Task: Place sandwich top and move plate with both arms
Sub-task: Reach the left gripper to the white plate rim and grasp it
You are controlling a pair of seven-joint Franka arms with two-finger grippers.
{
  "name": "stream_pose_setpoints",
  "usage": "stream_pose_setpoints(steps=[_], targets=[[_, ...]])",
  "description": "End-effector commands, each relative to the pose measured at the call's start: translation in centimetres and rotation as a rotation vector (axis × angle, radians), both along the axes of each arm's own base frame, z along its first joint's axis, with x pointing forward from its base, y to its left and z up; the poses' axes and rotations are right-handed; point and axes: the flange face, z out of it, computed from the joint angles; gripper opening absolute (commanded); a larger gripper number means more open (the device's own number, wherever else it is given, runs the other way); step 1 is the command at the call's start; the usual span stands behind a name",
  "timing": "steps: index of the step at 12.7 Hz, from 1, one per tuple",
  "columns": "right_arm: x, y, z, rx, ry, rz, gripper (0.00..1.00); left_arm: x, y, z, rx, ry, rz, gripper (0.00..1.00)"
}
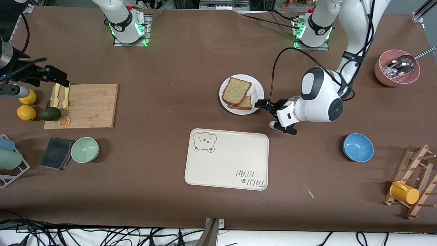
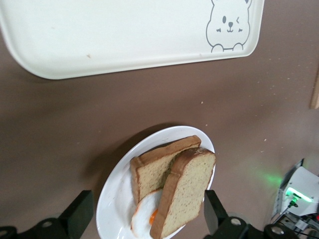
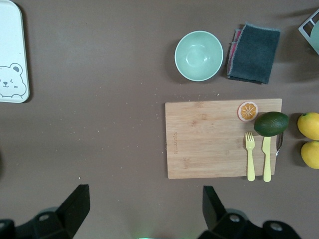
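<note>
- Front view: plate [image 1: 257,89] sits mid-table, farther from the camera than the bear-print tray [image 1: 227,159]; sandwich top [image 1: 236,90] lies on it, overlapping a second slice [image 1: 243,104] whose visible strip is on the camera side
- left gripper [image 1: 269,116] is beside the plate on the left arm's side; contact with the rim cannot be told; fingers partly hidden by the wrist body here
- left wrist view: both fingers [image 2: 77,214] spread wide with nothing between them, so claw open; finger bases cut off by the frame edge; sandwich top [image 2: 187,191] leans tilted against the second slice [image 2: 152,169], not flat; a white-and-orange filling [image 2: 147,216] pokes out under them, what it is cannot be told; plate [image 2: 117,191] is partly cut off at the frame edge
- right gripper [image 1: 56,79] hangs over the cutting board [image 1: 90,106] at the right arm's end of the table; arm mostly cut off by the frame edge; this arm waits
- right wrist view: fingers [image 3: 75,204] wide apart, empty, claw open; below it the board [image 3: 209,139] with yellow fork [image 3: 250,157], yellow knife [image 3: 267,159], avocado [image 3: 271,123], orange slice [image 3: 247,111]; a dark item under the avocado is hidden
- two lemons [image 3: 309,139] are cut by the frame edge; green bowl [image 3: 198,55] and dark cloth [image 3: 253,52] lie near the board
</note>
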Motion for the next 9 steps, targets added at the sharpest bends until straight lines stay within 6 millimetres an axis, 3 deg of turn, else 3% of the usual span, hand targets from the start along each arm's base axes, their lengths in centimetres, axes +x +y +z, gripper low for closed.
stream_pose_setpoints(steps=[1,5,6,7,9], targets=[[-0.7,0.2,0.7,-0.013,-0.012,0.004,1.0,-1.5,1.0,-2.4,-0.09,-0.022,-0.01,0.95],[-0.2,0.0,0.5,-0.016,-0.016,0.001,1.0,-3.6,1.4,-5.1,-0.146,-0.009,-0.045,0.94],[-0.2,0.0,0.5,-0.016,-0.017,0.0,1.0,-3.9,1.5,-5.4,-0.148,-0.01,-0.057,0.87],[-0.2,-0.1,0.5,-0.022,-0.017,0.001,1.0,-4.2,1.5,-5.7,-0.151,-0.011,-0.068,0.73],[0.0,-0.6,0.2,-0.028,-0.014,-0.006,1.0,-4.9,1.8,-6.4,-0.147,0.003,-0.07,0.7]])
